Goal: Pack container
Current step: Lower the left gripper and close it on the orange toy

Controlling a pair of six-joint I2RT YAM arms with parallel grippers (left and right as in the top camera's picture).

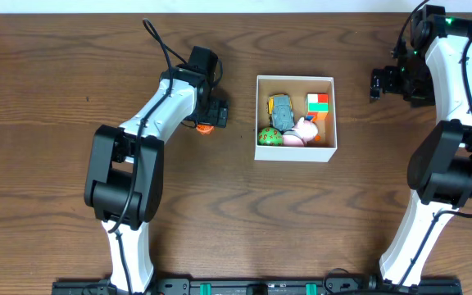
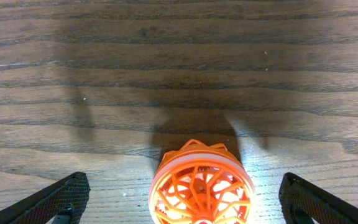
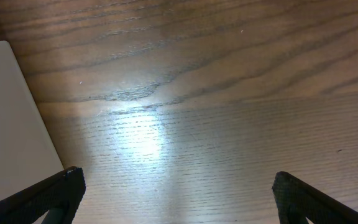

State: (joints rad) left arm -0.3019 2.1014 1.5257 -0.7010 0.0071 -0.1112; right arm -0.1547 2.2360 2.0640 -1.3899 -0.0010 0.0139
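The container [image 1: 294, 152], a square white box with a tan inside, sits mid-table and holds several small toys: a grey car, a green ball, a pink figure and a colour cube. Its white wall shows at the left edge of the right wrist view [image 3: 5, 124]. An orange lattice ball [image 1: 204, 128] lies on the table left of the container. My left gripper [image 1: 210, 115] is open around it; the ball [image 2: 202, 186] sits between the two fingers [image 2: 182, 202], apart from both. My right gripper [image 1: 378, 83] is open and empty right of the container, over bare wood [image 3: 176, 199].
The wooden table [image 1: 47, 98] spreads around the container. Both arm bases stand at the front edge. A black cable loops off the left arm at the back.
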